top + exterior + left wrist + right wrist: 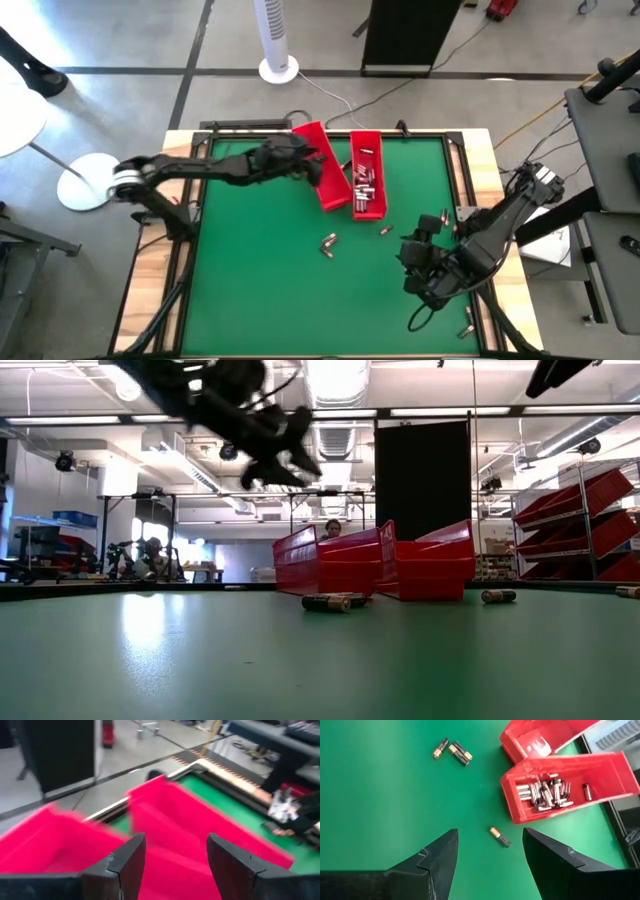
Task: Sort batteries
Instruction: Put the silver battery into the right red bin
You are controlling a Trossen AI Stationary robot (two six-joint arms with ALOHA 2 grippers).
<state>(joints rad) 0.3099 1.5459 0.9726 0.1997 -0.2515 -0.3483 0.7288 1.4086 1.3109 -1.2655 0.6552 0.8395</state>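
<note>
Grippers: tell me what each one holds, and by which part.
Nothing. The left gripper is open over the red trays; the right gripper is open above a loose battery.

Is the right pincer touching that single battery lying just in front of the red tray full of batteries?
Apart. In the right wrist view the open right pincer hovers above the mat, and green shows between both fingers and the single battery.
</note>
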